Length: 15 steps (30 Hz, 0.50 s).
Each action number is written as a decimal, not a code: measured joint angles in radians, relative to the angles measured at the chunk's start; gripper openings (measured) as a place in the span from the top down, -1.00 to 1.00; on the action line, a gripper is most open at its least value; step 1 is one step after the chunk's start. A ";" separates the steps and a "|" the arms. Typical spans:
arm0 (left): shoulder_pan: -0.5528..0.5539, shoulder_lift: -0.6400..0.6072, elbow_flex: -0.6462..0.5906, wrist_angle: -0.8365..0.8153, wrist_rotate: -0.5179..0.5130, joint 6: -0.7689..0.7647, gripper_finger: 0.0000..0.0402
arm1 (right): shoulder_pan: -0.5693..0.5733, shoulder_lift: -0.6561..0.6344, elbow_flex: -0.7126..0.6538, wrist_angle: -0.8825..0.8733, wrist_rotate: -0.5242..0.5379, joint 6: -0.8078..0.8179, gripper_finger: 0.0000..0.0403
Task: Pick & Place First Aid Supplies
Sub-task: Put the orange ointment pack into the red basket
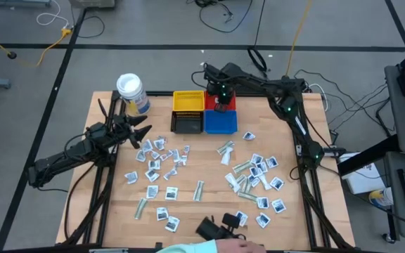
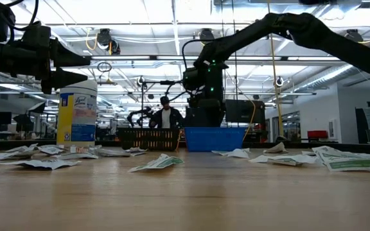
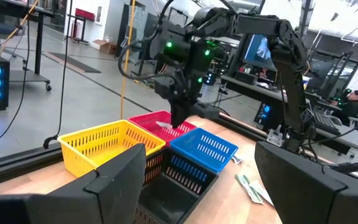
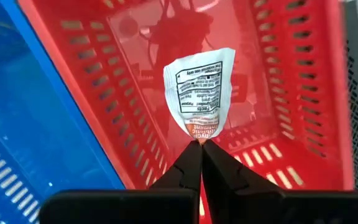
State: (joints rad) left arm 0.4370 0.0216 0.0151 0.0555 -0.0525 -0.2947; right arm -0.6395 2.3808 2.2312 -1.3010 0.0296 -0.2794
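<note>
Packets (image 1: 255,172) lie scattered across the near table. Beyond them, the left gripper (image 1: 140,133) waits, fingers apart, beside the jar (image 1: 132,91). Farthest, the right gripper (image 4: 201,144) pinches one packet (image 4: 199,90) over the red bin (image 4: 303,93); released off-centre, it could flutter into the blue bin (image 4: 17,124).

Bright and even from above; rows of ceiling lights (image 2: 172,25) in the low view, glaring white over the dark, nearly silhouetted arms; soft, faint shadows beneath the packets on the tabletop (image 1: 202,176) in the high view; near edge of that tabletop blurred in the low view, sharper toward the blue bin (image 2: 214,138); glossy reflections on the red bin (image 4: 278,93) floor around the held packet (image 4: 199,90); print on that packet sharp, black claw (image 4: 201,149) fingers below it soft; left wrist view: own fingers (image 3: 120,183) dark and blurred, hall behind the yellow bin (image 3: 104,143) bright, slightly hazy.
</note>
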 joint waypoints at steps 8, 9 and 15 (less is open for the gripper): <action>0.000 0.000 0.000 0.000 0.000 0.000 -0.52 | 0.013 0.006 -0.021 0.036 0.002 -0.005 0.94; 0.000 0.000 0.000 0.000 0.000 0.000 -0.52 | 0.013 0.006 -0.021 0.040 0.002 -0.003 0.91; 0.000 0.000 0.000 0.000 0.000 0.000 -0.52 | 0.013 0.006 -0.021 0.037 0.003 0.029 0.50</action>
State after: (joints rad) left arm 0.4370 0.0212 0.0154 0.0555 -0.0525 -0.2951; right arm -0.6262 2.3871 2.2105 -1.2638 0.0324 -0.2501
